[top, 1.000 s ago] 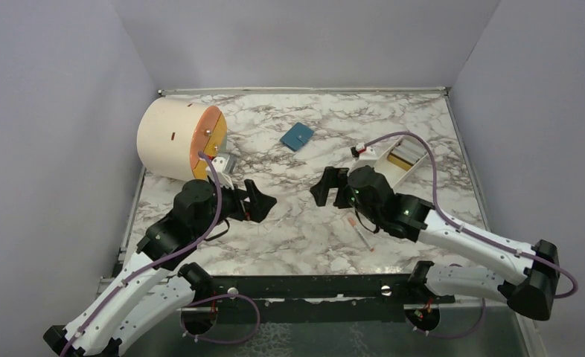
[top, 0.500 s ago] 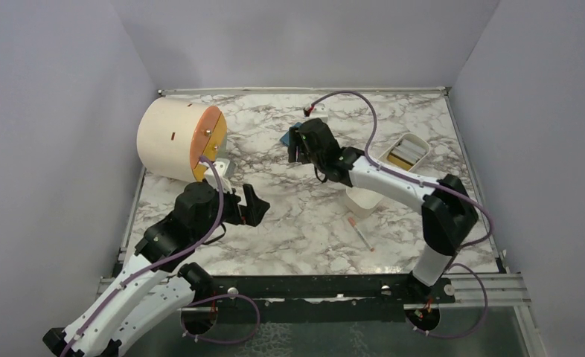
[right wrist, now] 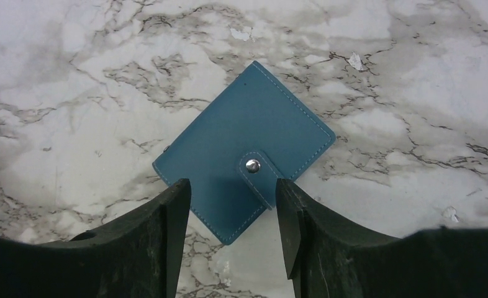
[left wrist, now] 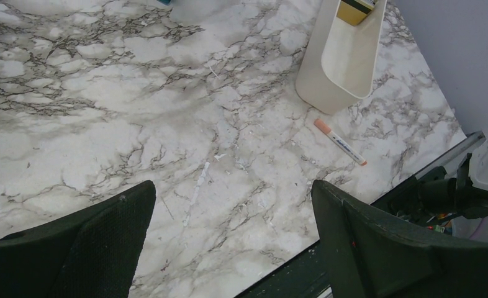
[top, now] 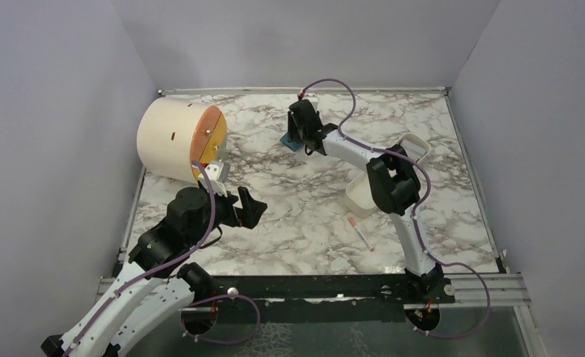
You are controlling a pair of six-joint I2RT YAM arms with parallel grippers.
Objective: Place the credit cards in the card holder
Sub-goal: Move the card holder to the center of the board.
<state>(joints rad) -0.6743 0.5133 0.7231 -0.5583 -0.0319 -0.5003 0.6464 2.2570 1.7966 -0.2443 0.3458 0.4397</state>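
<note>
Far across the bench (top: 297, 201), the teal card holder (right wrist: 244, 158) lies flat and snapped shut, the right jaws part-open astride one corner, not pinching. Left jaws hang wide open, empty. It looks light, thin, soft-sided, so I'd nip an edge beside the snap tab (right wrist: 260, 174). Credit cards (left wrist: 356, 6) peek gold from the white tray (left wrist: 334, 68).

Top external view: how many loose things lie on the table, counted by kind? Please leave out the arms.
Card holder: 1
White tray: 1
Pen-like stick: 1
Cream drum, orange face: 1
Total: 4. The cards in the tray are too hidden to count.
</note>
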